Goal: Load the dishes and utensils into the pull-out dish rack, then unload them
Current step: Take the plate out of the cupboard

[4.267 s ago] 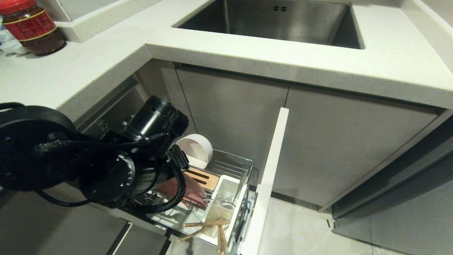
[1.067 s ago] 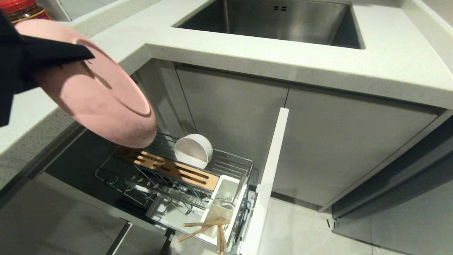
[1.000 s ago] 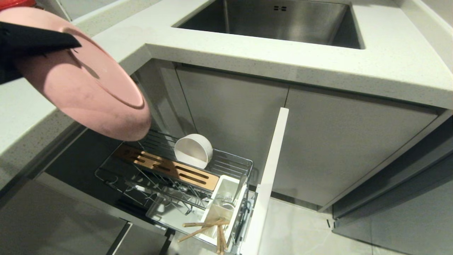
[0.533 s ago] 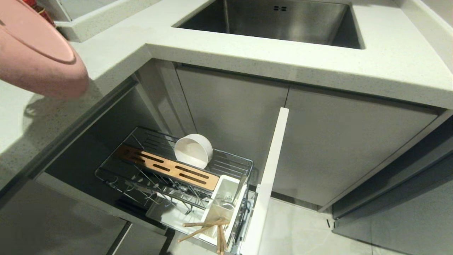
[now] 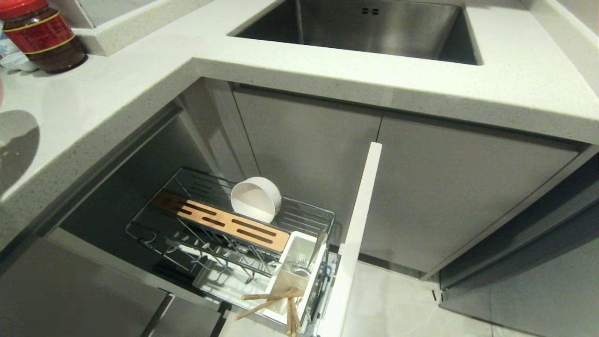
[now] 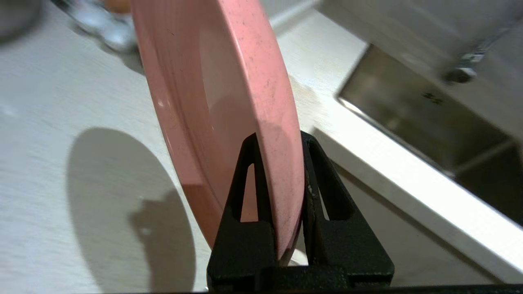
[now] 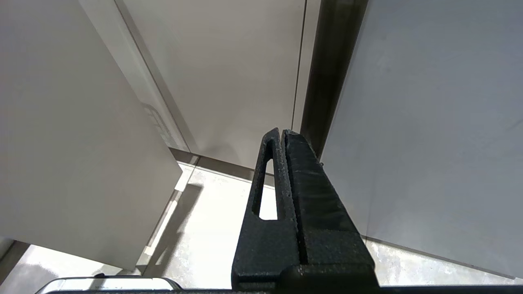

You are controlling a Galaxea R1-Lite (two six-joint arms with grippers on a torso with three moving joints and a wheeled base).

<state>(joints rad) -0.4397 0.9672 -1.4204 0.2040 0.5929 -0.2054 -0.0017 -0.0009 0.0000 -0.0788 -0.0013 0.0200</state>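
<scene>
In the left wrist view the pink oval plate [image 6: 229, 81] stands on edge, and my left gripper [image 6: 280, 136] is shut on its rim over the pale countertop [image 6: 61, 102]. Plate and left gripper are outside the head view; only the plate's shadow falls on the counter at the left. The pull-out dish rack [image 5: 299, 215] stands open below. The off-white bowl [image 5: 255, 200] lies on its side behind the wooden strip [image 5: 220, 220]. The chopsticks [image 5: 276, 299] and the fork [image 5: 302, 266] sit in the white utensil holder [image 5: 292, 252]. My right gripper [image 7: 282, 131] is shut and empty, parked above the floor.
The rack's white cabinet front [image 5: 353, 238] juts out at its right. A steel sink [image 5: 365, 28] is set in the counter behind; a red-lidded jar [image 5: 42, 35] stands at the far left. Grey cabinet doors [image 5: 449, 187] close the right side.
My left gripper has carried the plate up out of the rack and leftward over the counter, out of the head view, uncovering the jar. The bowl, chopsticks and fork have not moved.
</scene>
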